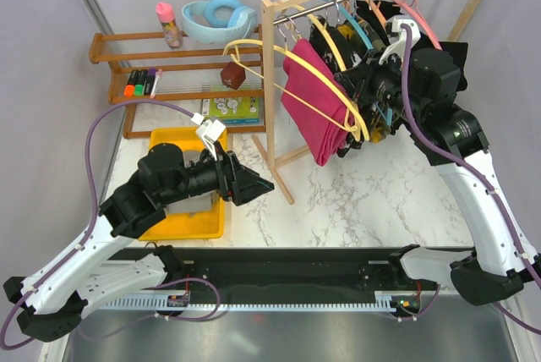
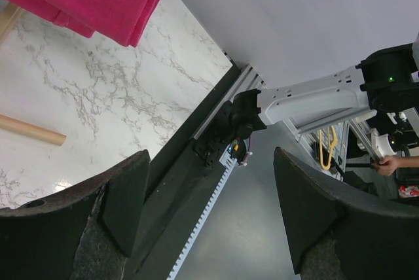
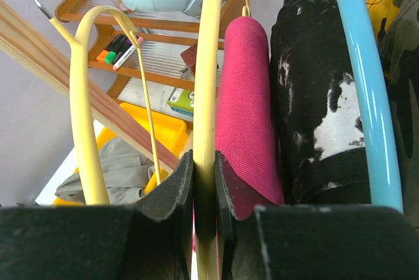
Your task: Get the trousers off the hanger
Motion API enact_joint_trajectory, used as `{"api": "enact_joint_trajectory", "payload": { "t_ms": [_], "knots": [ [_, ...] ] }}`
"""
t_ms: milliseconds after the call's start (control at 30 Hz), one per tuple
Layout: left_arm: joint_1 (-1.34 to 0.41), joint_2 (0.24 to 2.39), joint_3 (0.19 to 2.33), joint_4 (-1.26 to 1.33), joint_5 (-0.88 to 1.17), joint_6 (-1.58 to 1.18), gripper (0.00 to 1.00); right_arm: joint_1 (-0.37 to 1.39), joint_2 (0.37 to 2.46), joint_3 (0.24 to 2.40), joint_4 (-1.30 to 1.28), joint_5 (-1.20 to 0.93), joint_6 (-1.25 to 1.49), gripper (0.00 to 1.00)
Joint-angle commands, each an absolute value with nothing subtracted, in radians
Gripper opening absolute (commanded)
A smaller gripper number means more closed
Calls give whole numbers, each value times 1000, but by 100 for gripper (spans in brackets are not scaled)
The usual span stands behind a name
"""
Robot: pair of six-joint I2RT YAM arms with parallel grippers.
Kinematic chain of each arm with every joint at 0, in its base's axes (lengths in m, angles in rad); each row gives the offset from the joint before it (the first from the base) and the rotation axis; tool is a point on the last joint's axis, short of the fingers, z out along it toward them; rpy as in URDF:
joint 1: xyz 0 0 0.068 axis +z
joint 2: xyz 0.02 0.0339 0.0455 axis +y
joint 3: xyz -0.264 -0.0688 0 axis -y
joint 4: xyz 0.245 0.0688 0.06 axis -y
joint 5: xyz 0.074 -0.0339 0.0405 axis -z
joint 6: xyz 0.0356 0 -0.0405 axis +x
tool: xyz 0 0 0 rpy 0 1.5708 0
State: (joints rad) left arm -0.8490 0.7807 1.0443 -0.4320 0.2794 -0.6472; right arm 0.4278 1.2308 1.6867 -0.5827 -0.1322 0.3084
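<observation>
- One marble table [image 1: 380, 201] is carrying a wooden rack [image 1: 270, 57] at the back and a yellow bin [image 1: 173, 138] on the left.
- Several trousers are hanging from the rack. The magenta trousers [image 3: 245, 110] are draping at the left end of the row. The black speckled trousers [image 3: 314, 97] are pressing against them. The camouflage trousers [image 3: 399, 31] are showing at the edge, beyond a blue hanger [image 3: 363, 97].
- Some grey cloth [image 3: 121, 169] is lying crumpled in the bin.
- The right gripper [image 3: 204, 188] is reaching in among the hanging garments. Its fingers [image 3: 171, 188] are clamping the arm of the yellow hanger [image 3: 208, 64], with a pad touching it on each side, just beside the magenta trousers.
- The left gripper [image 1: 264, 186] is hovering over the table near the bin, well apart from the rack. Its fingers [image 2: 124, 201] are standing wide apart, grasping nothing and touching nothing. The magenta trousers are hanging ahead of them in the left wrist view.
</observation>
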Motion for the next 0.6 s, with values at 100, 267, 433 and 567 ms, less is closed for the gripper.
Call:
{"api": "enact_joint_trajectory", "payload": {
  "t_ms": [100,267,433,567],
  "knots": [
    [-854,773,1083,-411,279,-670,81,423,1246,1795,-532,-181,354,0],
    [-854,769,1086,-411,275,-670,81,423,1281,1877,-552,-201,376,0],
    [-854,761,1083,-416,273,-670,81,423,1321,1957,-571,-189,399,0],
    [-854,756,1083,-417,270,-670,81,422,1344,2002,-577,-166,407,0]
  ]
}}
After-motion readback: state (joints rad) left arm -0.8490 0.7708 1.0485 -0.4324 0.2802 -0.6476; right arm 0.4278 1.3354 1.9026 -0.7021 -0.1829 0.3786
